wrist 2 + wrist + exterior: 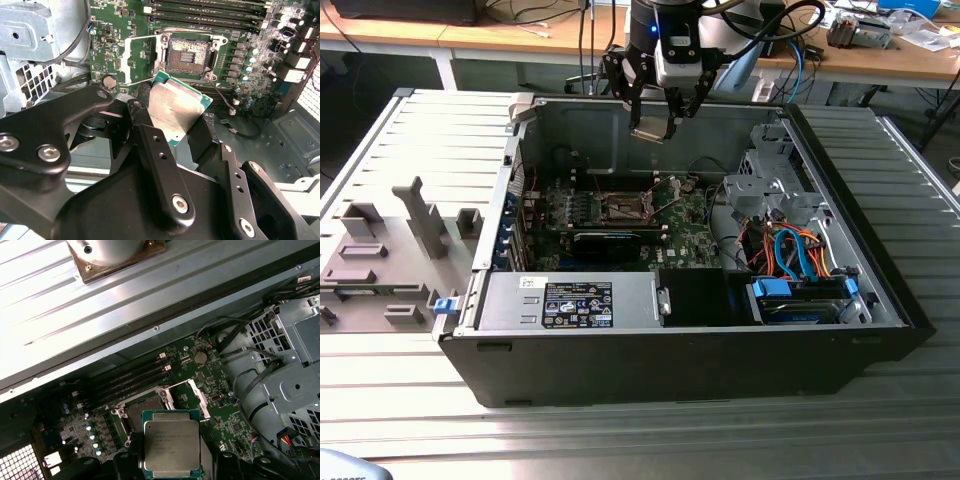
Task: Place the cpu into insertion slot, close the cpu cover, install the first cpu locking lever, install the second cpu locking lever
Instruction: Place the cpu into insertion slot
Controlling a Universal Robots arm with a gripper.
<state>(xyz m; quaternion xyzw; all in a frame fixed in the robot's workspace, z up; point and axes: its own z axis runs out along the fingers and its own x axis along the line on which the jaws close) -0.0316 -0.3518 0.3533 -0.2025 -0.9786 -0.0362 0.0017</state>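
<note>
My gripper (652, 130) hangs above the open computer case (670, 370), over its back wall. It is shut on the cpu (648, 133), a small square chip with a pale metal face and green edge. In both wrist views the cpu (175, 107) (171, 445) sits between the black fingers (150, 135), well above the motherboard. Below it lies the insertion slot (189, 54) (142, 415) (623, 208), bare and dark in the middle. The cpu cover (137, 57) (194, 396) is swung open beside the slot. A thin locking lever (220, 94) slants away from the slot's corner.
A long black expansion card (608, 240) lies in front of the slot. A grey drive cage (770, 185) and orange and blue cables (790, 250) fill the exterior view's right of the case. Memory slots (210, 12) run beside the socket. A grey fixture tray (380, 260) sits outside, on the exterior view's left.
</note>
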